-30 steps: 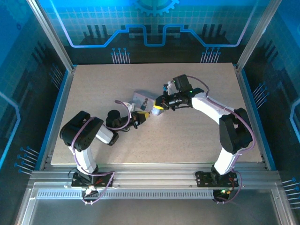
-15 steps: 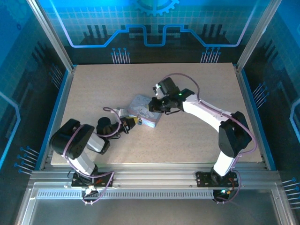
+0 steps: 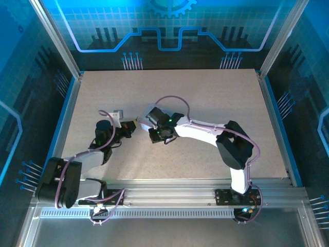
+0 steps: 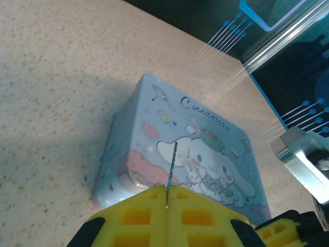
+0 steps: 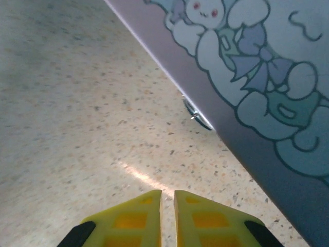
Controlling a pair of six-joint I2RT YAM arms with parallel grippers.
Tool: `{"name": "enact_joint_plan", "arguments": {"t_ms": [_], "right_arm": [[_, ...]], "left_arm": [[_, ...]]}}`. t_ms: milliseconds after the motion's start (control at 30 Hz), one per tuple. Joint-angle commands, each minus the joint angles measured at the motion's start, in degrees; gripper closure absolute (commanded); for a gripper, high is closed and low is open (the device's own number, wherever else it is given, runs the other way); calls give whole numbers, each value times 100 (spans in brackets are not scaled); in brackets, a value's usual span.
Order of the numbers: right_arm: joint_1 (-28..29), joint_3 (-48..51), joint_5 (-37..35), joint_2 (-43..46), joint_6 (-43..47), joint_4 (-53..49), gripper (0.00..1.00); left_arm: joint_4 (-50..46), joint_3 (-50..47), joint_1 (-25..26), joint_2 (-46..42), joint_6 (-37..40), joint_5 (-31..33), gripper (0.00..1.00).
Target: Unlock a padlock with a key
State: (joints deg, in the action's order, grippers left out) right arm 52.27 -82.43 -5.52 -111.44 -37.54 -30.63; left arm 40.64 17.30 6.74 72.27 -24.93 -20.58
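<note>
The counter (image 4: 51, 77) looks like matt, finely speckled beige laminate, faintly grainy. The tin (image 4: 205, 149) is smooth painted metal with a soft satin sheen and a printed cartoon. The key (image 4: 172, 164) is thin dark metal, slightly glinting. The left pincer (image 4: 167, 198) and right pincer (image 5: 167, 195) end in matt yellow plastic.

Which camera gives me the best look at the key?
The left wrist view: the key juts as a thin sliver from the shut left tool, against the cartoon tin. From the top external view it is too small to make out; the right wrist view faces the tin's side.
</note>
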Motion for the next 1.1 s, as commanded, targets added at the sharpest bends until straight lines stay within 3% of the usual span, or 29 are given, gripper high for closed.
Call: {"name": "enact_joint_plan", "arguments": {"t_ms": [0, 367, 467, 533, 667, 1067], "right_arm": [[49, -245, -830, -211, -256, -324, 86], [-652, 109, -925, -87, -4, 215, 83], [-491, 133, -1088, -27, 89, 272, 73], [-359, 144, -1232, -104, 27, 265, 60], [-215, 201, -1412, -261, -228, 457, 49], [-77, -101, -2295, -768, -602, 605, 47]], "left_arm": [[-476, -89, -56, -218, 120, 19, 100], [-903, -235, -50, -860, 209, -138, 100], [-988, -265, -50, -987, 222, -157, 100], [-1003, -312, -51, -1071, 215, -166, 100], [-1077, -363, -51, -1225, 236, -233, 100], [-1683, -416, -51, -1883, 454, -375, 100]]}}
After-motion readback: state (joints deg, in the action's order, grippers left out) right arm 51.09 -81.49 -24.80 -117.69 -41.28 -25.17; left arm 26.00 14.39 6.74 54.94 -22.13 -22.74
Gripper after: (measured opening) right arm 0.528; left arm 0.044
